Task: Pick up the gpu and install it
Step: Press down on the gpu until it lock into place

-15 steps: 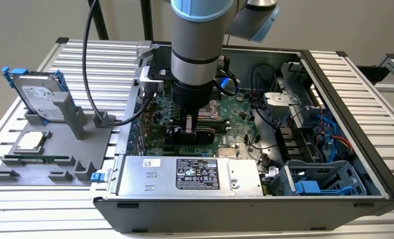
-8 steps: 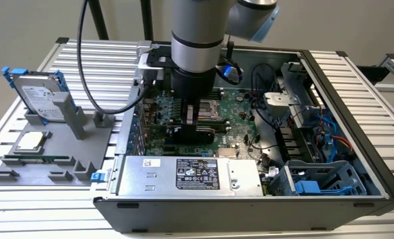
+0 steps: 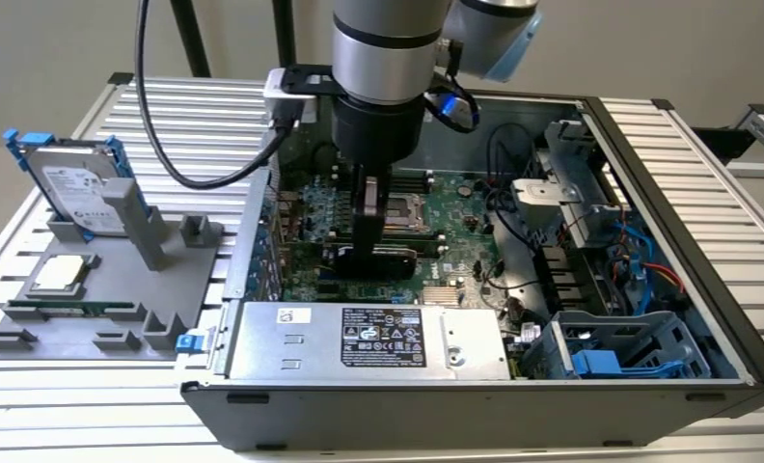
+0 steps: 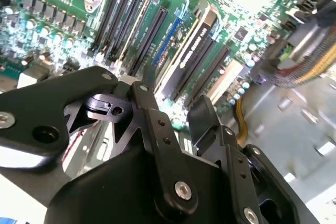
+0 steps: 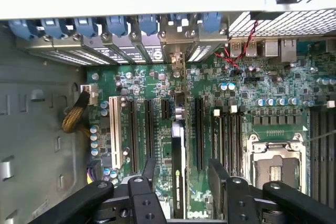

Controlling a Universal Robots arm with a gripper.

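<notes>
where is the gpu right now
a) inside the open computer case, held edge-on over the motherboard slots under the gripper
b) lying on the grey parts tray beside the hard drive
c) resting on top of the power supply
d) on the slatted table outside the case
a: in the first wrist view the gpu stands edge-on among the motherboard slots between the gripper fingers, and the exterior view shows the gripper down inside the computer case.

We're in a robotics lab or assembly test cell here: a desk (image 3: 691,145) of ribbed aluminium profiles carries an open computer case (image 3: 485,405), motherboard (image 3: 453,207) bare (cables everywhere). Beside it sits a grey fixture tray (image 3: 93,309) with parts slotted upright, an industrial arm (image 3: 379,58) hangs overhead, and plain pale walls stand behind.
</notes>
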